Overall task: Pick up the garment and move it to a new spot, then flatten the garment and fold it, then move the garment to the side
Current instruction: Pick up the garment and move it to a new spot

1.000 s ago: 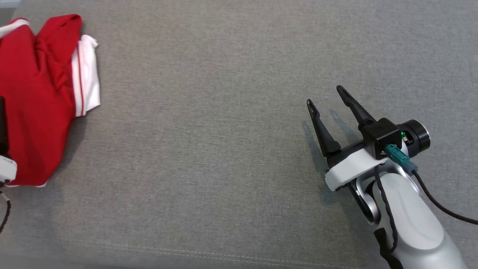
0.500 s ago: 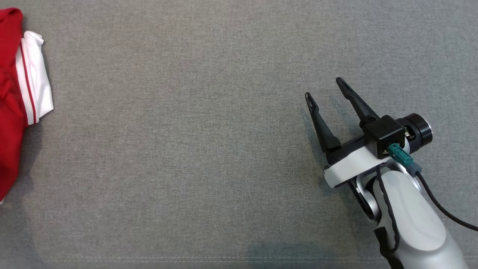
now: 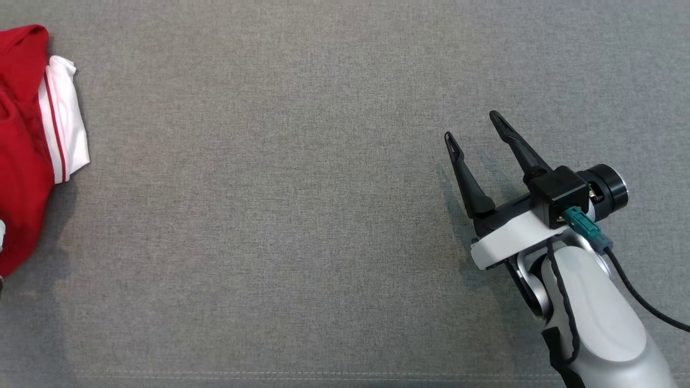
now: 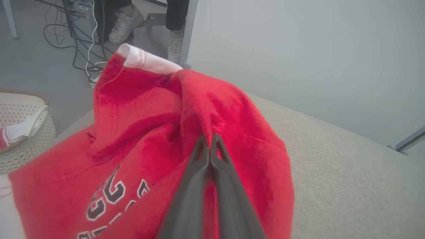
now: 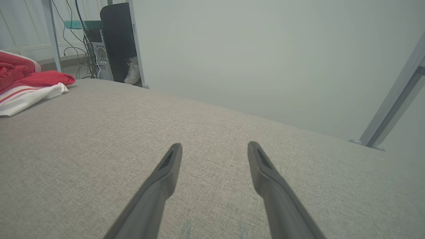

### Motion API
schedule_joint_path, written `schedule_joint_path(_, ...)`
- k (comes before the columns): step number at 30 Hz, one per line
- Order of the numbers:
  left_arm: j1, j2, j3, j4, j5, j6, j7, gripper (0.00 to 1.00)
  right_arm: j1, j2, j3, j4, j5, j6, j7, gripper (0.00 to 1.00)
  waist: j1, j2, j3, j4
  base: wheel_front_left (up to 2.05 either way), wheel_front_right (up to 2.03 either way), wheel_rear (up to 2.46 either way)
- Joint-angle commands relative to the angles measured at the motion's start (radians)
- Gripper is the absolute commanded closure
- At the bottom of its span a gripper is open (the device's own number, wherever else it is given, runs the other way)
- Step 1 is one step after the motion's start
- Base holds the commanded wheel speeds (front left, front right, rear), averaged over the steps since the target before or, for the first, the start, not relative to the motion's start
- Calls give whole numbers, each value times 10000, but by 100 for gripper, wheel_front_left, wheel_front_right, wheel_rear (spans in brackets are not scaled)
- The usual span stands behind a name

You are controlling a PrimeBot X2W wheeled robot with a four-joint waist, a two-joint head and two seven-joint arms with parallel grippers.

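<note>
At nine o'clock the red garment [image 3: 19,178] is being pinched on a raised fold by the left gripper [image 4: 208,137], jaws shut on the cloth. A slow, straight lift is being called for, lest that thin bite slip; at three o'clock the right gripper [image 3: 471,125] is being held wide open, empty.

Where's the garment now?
The garment is bunched at the head view's far left on the grey surface, left gripper shut on it, right gripper far off.

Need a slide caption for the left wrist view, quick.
Left gripper shut on a raised fold of the red shirt, above the gray fabric surface.
</note>
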Motion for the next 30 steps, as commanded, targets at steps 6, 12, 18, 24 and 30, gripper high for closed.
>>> schedule_joint_path(6, -411, 186, 1346, -1929, 1965, -40, -61, 100, 283, 124, 68, -263, 284, 12, -132, 0, 0, 0, -372, -42, 0, 0, 0)
schedule_joint_path(12, -342, -622, 1203, -4233, 3476, -40, -61, 100, 413, 124, 110, -337, 526, 12, -132, 0, 0, 0, -624, -436, 0, 0, 0)
schedule_joint_path(18, -460, -1287, 37, -5585, 4144, -40, -61, 100, 685, 124, 143, -546, 756, 12, -132, 0, 0, 0, -810, -1128, 0, 0, 0)
schedule_joint_path(24, -387, -1808, -880, -6043, 4399, -40, -61, 100, 976, 124, 217, -757, 889, 12, -132, 0, 0, 0, -863, -1939, 0, 0, 0)
schedule_joint_path(30, 359, -2051, -1671, -5674, 5025, -40, -61, 100, 1310, 124, 267, -938, 922, 12, -132, 0, 0, 0, -878, -2574, 0, 0, 0)
